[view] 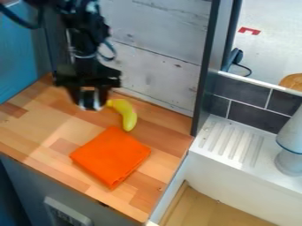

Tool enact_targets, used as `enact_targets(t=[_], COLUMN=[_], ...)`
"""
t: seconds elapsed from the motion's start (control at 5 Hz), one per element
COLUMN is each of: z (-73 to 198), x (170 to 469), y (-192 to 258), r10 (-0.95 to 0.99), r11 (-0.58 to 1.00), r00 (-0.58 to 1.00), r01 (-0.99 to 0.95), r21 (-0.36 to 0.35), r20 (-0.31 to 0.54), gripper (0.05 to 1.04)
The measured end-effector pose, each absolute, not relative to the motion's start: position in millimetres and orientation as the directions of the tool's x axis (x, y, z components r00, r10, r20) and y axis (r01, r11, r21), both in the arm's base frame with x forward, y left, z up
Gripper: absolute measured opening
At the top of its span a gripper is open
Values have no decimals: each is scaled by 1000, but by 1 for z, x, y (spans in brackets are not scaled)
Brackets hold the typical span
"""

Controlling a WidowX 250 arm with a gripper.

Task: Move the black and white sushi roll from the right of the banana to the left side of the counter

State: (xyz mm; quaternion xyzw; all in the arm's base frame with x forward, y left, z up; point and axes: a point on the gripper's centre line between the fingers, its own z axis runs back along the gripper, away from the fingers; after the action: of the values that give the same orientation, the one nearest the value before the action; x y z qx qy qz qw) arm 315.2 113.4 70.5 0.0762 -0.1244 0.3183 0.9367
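Blue panel: upright at the far left, behind the wooden counter.
Cabinet front: grey, below the counter's near edge, with a pale slotted plate on it.
Black gripper: hanging over the back left part of the counter; it is partly open.
Silvery thing: at the gripper's lower end; I can't make out what it is, or whether it is gripped.
Orange cloth: folded into a flat block on the counter, set at a slant, in front of the banana.
Yellow banana: lying curved on the counter just right of the gripper, one end towards it, the other near the cloth's back corner.
Back wall: pale, worn boards behind the counter, ending at a dark post.
Sink: right of the counter, tan inside, with a white ribbed drainboard behind it.
Dark tiles: behind the drainboard.
White object: standing on the drainboard's right side, a blue line around it.
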Motion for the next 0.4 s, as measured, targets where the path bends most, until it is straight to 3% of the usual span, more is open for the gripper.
enact_targets(t=[0.4], z=[37], x=[299], y=[158], r10=[656], r11=[706], r00=[719], r01=[-692], r21=[148], r20=[232], gripper=[642])
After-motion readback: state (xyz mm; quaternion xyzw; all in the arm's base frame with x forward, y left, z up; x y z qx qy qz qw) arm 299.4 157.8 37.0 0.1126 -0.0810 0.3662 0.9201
